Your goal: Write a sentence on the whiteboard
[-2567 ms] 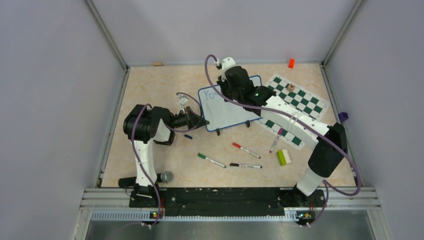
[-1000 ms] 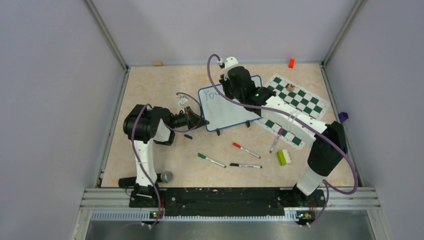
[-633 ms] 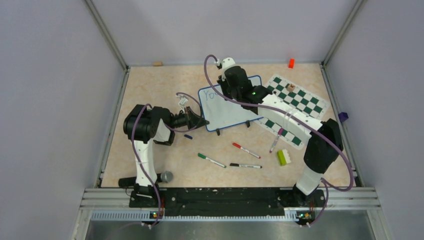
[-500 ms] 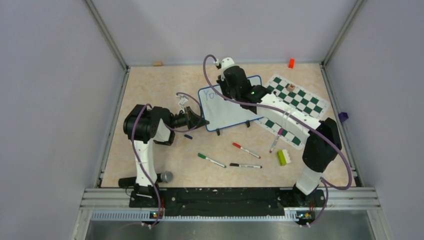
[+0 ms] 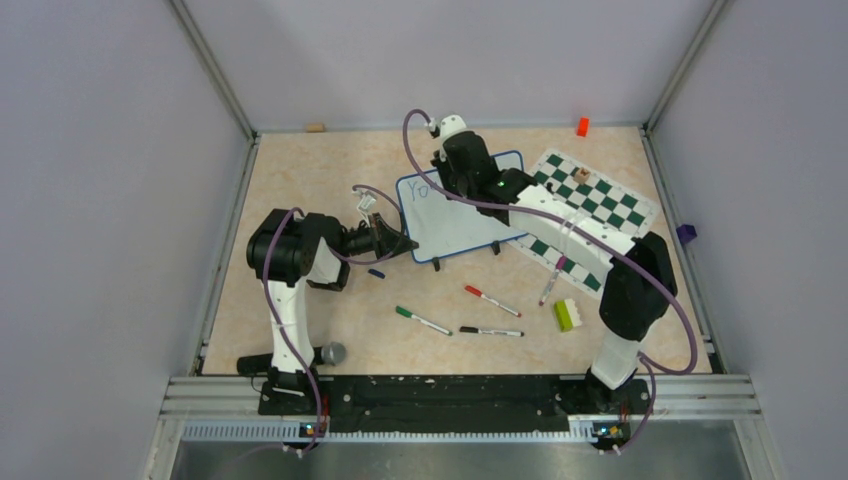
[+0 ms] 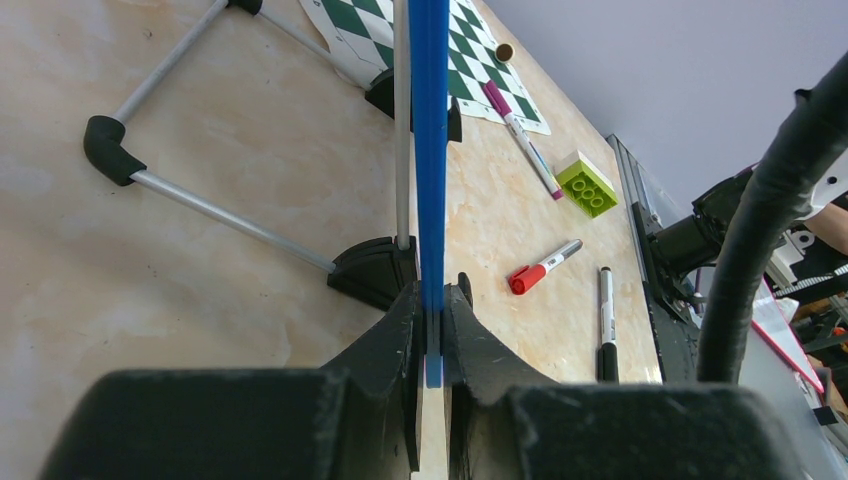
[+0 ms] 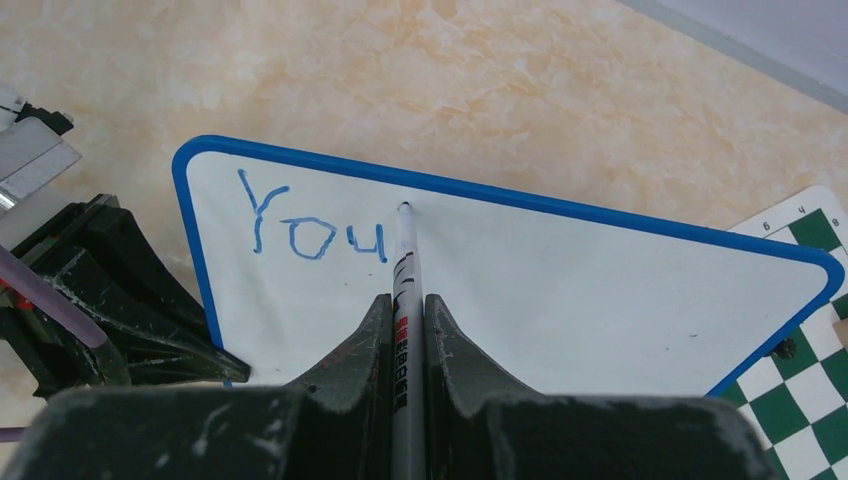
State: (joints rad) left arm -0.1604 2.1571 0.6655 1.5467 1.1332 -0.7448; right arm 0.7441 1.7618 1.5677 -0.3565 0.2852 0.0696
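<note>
The whiteboard (image 5: 455,222) with its thin blue frame stands tilted at the table's middle. It fills the right wrist view (image 7: 600,290). In blue on it stands "You" (image 7: 312,226); nothing more of the sentence shows. My left gripper (image 5: 402,241) is shut on the board's left edge, seen edge-on as a blue strip (image 6: 430,150) between the jaws (image 6: 431,330). My right gripper (image 5: 452,180) hangs over the board's top left and is shut on a white marker (image 7: 404,290). The marker's tip touches the board just right of the "u".
A green-and-white chess mat (image 5: 590,215) lies right of the board. Red (image 5: 491,300), green (image 5: 422,320), black (image 5: 490,331) and purple (image 5: 551,281) markers, a green brick (image 5: 567,315) and a dark blue cap (image 5: 376,272) lie in front. An orange block (image 5: 582,126) sits at the back.
My right gripper with the marker has shifted a little left along the board's top, and the right arm's elbow has swung left. The left gripper and the board have held still.
</note>
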